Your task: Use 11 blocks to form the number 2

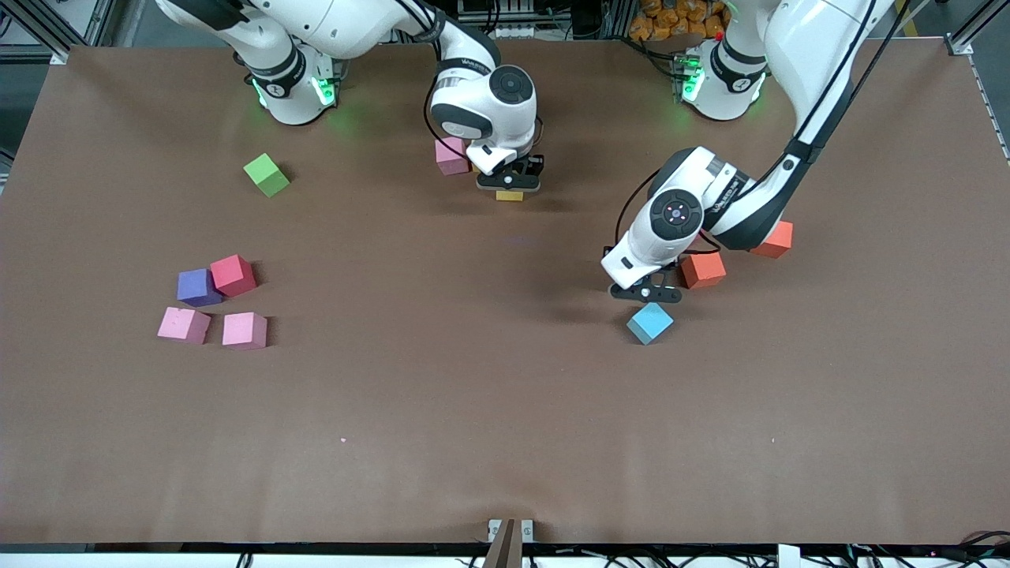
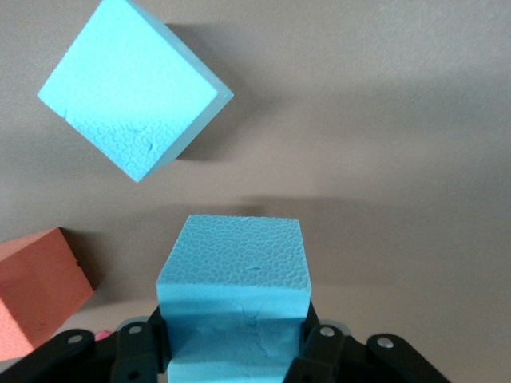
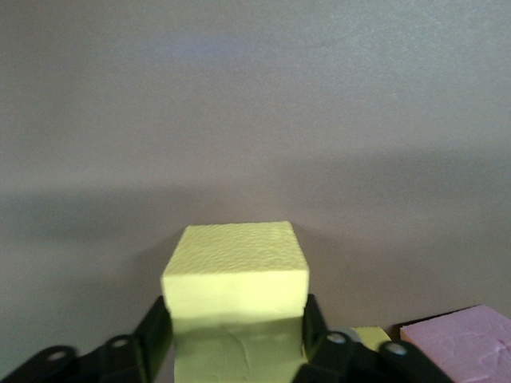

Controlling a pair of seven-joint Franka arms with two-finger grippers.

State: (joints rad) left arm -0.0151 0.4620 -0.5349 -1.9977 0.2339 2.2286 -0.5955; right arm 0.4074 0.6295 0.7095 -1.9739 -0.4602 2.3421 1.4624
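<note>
My left gripper point(image 1: 645, 293) is shut on a light blue cube point(image 2: 231, 255), low over the table; my hand hides that cube in the front view. A second light blue cube point(image 1: 650, 323) lies just nearer the camera, turned diagonally point(image 2: 132, 92). My right gripper point(image 1: 510, 183) is shut on a yellow cube point(image 1: 509, 195), which also shows in the right wrist view point(image 3: 235, 255). A pink cube point(image 1: 451, 155) and a second yellow cube point(image 3: 373, 337) sit beside it. The cubes lie scattered in loose groups.
A red-orange cube point(image 1: 702, 270) and an orange cube point(image 1: 773, 239) lie by the left arm. Toward the right arm's end are a purple cube point(image 1: 197, 287), a red cube point(image 1: 233, 274), two pink cubes point(image 1: 184, 324) point(image 1: 245, 330) and a green cube point(image 1: 267, 174).
</note>
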